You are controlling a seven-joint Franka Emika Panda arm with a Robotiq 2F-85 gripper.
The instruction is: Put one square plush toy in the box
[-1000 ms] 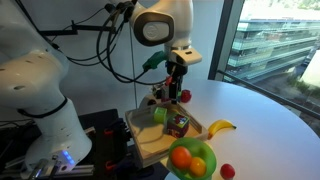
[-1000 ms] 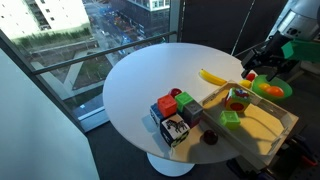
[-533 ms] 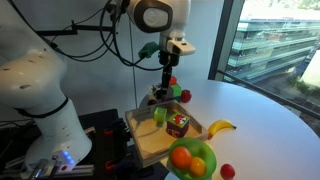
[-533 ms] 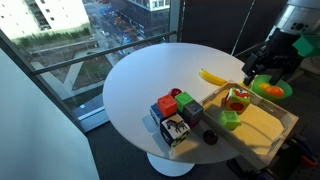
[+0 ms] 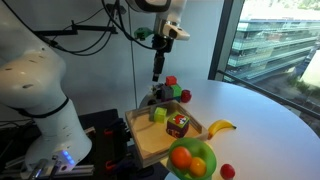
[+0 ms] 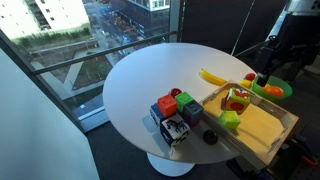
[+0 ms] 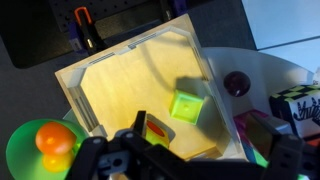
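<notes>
End effector (image 5: 155,72) is hanging high over the bench, released, its fingers spread wide in the wrist view and gripping nothing. Square plush toy (image 5: 178,124) is sitting well below it inside the box (image 5: 148,142), near a green cube (image 5: 160,114).

"What is sitting in the box (image 6: 262,125)?"
"The square plush toy (image 6: 238,100) is lying inside, with a yellow-green cube (image 6: 231,120) resting just beside it."
"And the banana (image 6: 211,76)?"
"It is lying on the table (image 6: 140,75), near the box's rim."
</notes>
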